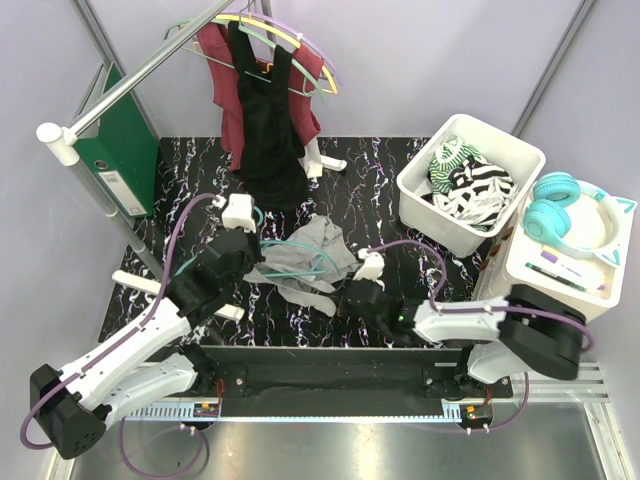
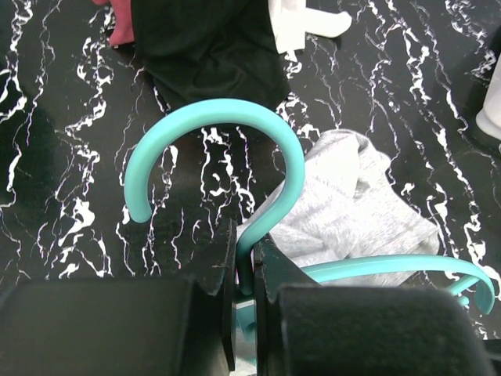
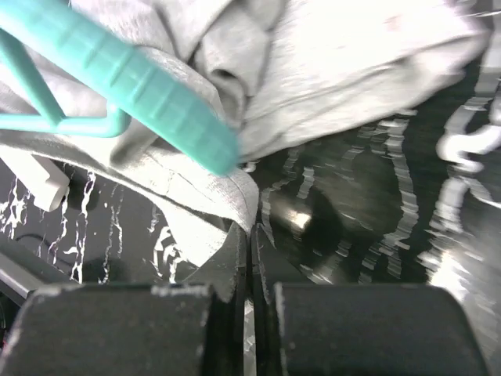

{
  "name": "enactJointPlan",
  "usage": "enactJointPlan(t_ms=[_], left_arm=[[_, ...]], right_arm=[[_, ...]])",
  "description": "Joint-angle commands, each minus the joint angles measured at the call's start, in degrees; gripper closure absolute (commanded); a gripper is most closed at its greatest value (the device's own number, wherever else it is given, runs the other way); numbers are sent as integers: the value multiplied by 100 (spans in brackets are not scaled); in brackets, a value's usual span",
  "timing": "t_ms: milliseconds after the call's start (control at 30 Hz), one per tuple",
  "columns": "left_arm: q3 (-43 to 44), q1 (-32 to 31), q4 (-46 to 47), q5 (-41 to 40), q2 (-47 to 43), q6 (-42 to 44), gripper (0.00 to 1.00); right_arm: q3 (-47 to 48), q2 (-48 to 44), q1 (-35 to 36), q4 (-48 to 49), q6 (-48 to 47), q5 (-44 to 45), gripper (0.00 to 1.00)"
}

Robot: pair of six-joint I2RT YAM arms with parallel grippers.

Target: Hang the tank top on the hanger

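The light grey tank top lies crumpled on the black marbled table, with the teal hanger lying across it. My left gripper is shut on the hanger's neck just below the hook. In the left wrist view the hook curves up from the jaws of the left gripper, and the tank top lies to the right. My right gripper is at the top's near right edge. In the right wrist view the right gripper is shut on a grey hem of the tank top, below a hanger arm.
A black top and a maroon top hang from a rail at the back. A white bin of striped clothes stands at the right, beside teal headphones on a white box. A green binder leans at the left.
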Motion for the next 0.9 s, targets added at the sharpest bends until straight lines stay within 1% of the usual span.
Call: enactJointPlan(t_ms=[0, 200, 433, 600, 700, 867], left_arm=[[-111, 13, 280, -189, -293, -99, 100], [-383, 21, 579, 215, -724, -3, 100], [-498, 21, 561, 251, -733, 59, 100], [-516, 13, 570, 137, -680, 94, 100], [-489, 21, 561, 119, -663, 103, 100], [-489, 13, 553, 110, -628, 85, 100]], right_arm=[[-524, -743, -161, -479, -119, 678, 100], [-623, -1017, -723, -471, -320, 239, 100], [-473, -1254, -1146, -505, -707, -306, 100], [-298, -1632, -1173, -901, -866, -719, 100], [-139, -1799, -1182, -1243, -910, -1149, 100], [-8, -2001, -1173, -1428, -972, -1888, 100]])
